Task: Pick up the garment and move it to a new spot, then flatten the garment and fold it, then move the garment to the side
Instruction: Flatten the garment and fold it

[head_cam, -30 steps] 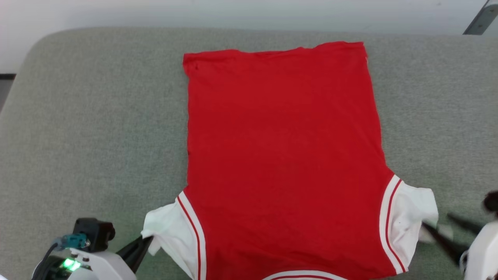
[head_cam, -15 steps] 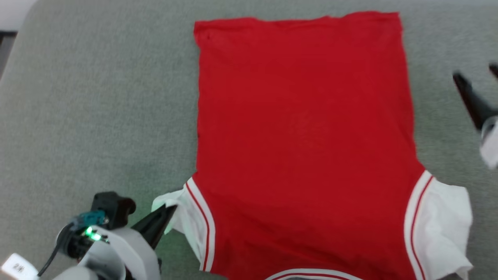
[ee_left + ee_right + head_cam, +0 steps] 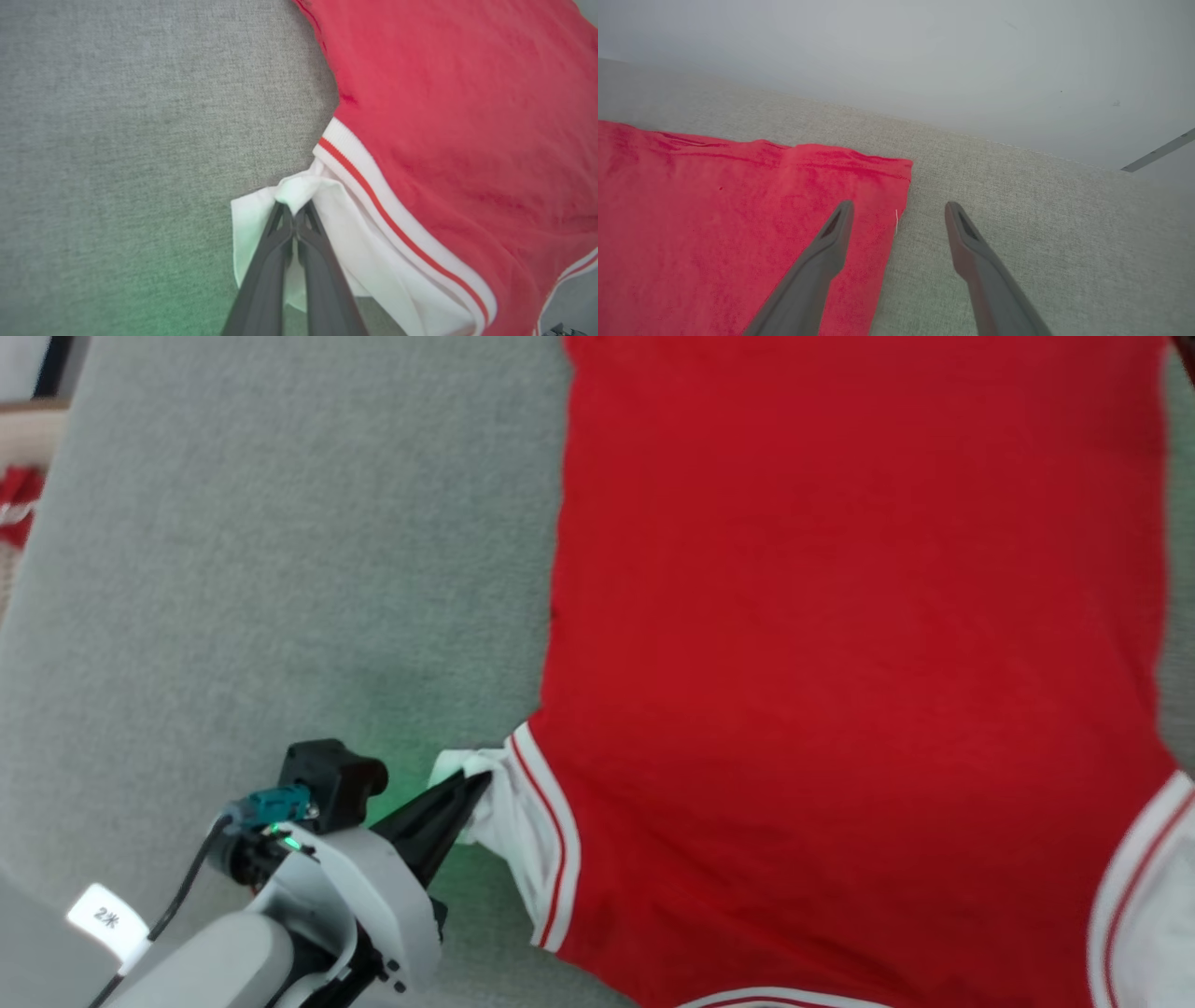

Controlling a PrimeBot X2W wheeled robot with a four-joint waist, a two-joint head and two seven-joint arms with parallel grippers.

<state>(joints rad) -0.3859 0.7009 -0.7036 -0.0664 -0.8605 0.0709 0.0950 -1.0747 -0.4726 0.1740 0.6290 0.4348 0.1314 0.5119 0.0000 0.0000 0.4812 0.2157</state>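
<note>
Left gripper [image 3: 474, 786] was pinched tight on the garment [image 3: 840, 616] at its sleeve, left forearm [image 3: 233, 961] rose from lower left, right gripper [image 3: 899, 209] stood spread wide.

r gripper [image 3: 899, 206] from r sleeve [image 3: 1158, 943] up to far hem corner of garment [image 3: 738, 224]; head cam closer in

Head camera looks down over the left gripper [image 3: 476, 785]. Wrist cameras ride close behind it and the right gripper [image 3: 899, 205]; all share the garment [image 3: 840, 616].
</note>
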